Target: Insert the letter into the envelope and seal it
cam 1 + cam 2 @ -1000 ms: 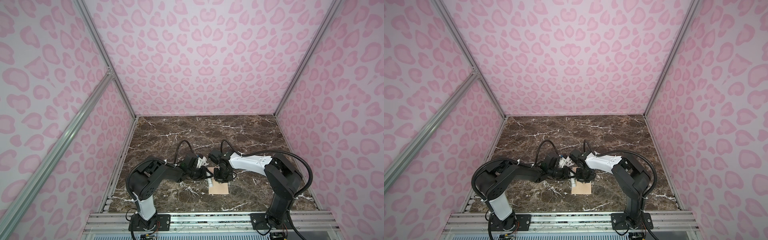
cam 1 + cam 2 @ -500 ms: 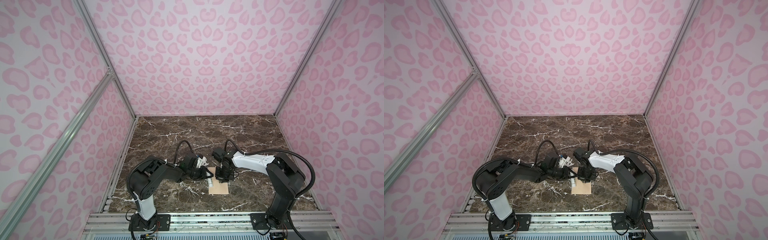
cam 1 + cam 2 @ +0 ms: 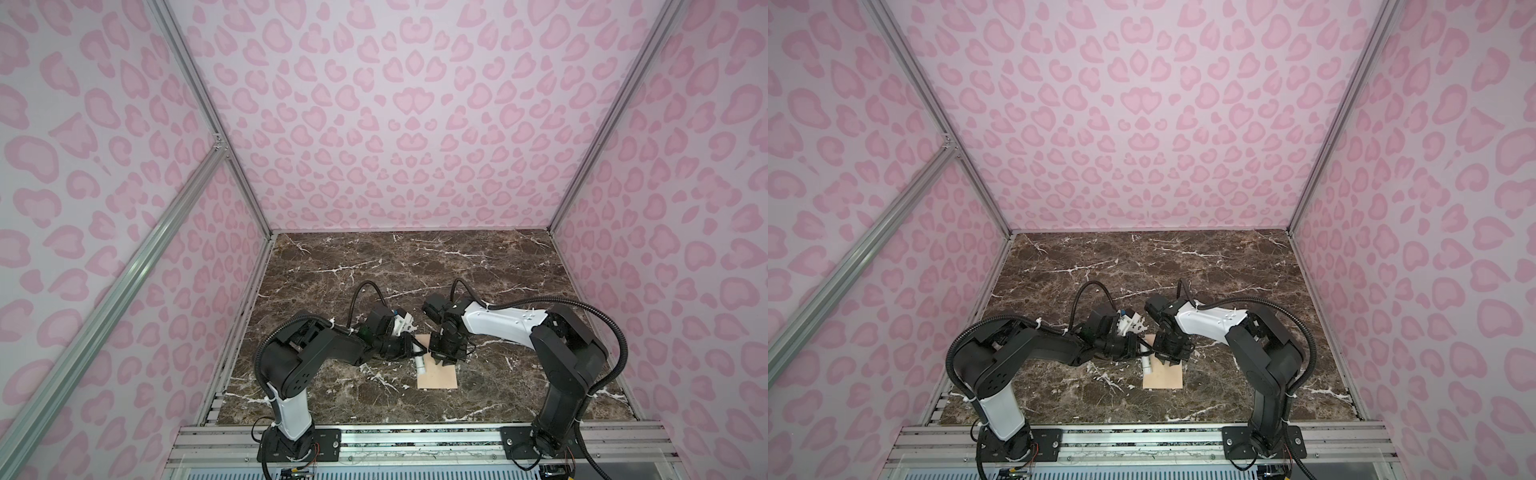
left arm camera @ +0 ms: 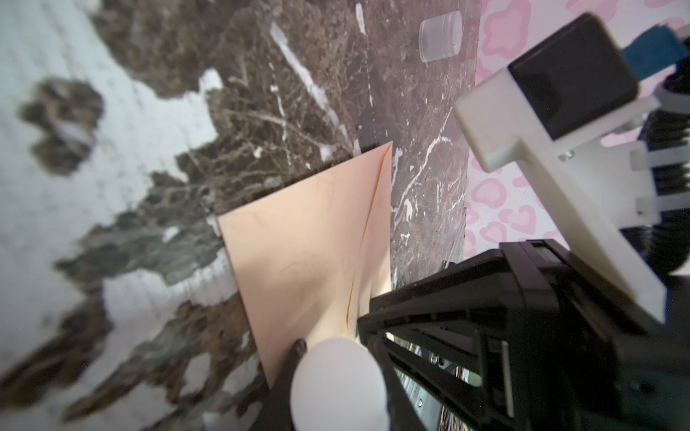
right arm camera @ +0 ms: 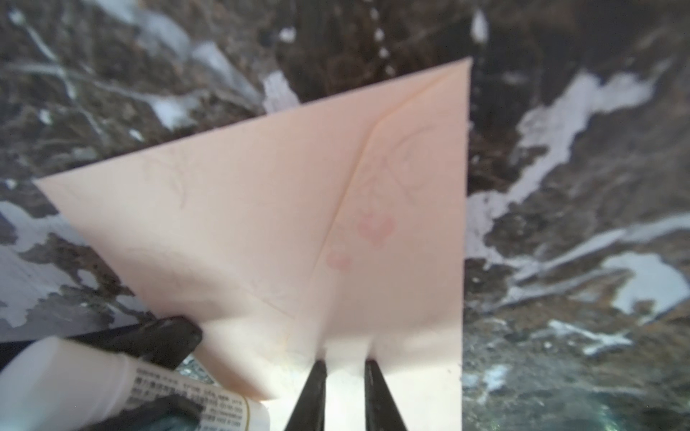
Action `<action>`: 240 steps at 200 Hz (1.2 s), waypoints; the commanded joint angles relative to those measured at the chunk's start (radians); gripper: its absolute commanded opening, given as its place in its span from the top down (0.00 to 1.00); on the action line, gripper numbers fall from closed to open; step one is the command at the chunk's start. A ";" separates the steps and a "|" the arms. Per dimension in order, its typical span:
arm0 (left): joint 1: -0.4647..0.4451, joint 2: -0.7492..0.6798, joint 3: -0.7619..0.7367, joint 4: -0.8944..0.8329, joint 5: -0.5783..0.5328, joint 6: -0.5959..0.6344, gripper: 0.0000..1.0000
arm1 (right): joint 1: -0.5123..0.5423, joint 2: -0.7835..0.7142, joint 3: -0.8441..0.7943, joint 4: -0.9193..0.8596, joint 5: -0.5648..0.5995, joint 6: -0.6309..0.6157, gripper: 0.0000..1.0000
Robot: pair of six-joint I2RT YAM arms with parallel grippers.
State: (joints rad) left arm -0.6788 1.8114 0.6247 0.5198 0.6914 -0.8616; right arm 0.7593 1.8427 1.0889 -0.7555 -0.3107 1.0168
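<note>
Two hands meet at the peach envelope (image 3: 438, 377), which lies flat on the marble counter (image 3: 374, 270), toward the front. My left hand (image 3: 412, 352) is clamped around a white tube (image 5: 112, 377) with fine print, its end just beside the envelope's edge. My right hand (image 5: 345, 373) has its fingertips at the paper with a narrow gap between them; whether they pinch anything I cannot tell. Faint pink shapes (image 5: 373, 229) show through the envelope, possibly the letter inside.
</note>
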 commanded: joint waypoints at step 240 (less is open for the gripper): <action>0.003 -0.015 -0.009 -0.051 -0.041 0.021 0.96 | 0.022 0.101 0.006 0.322 0.009 -0.031 0.83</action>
State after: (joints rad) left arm -0.6777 1.7966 0.6182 0.5098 0.6758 -0.8616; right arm 0.7704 1.8595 1.1152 -0.7887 -0.2859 1.0088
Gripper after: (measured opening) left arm 0.262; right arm 0.162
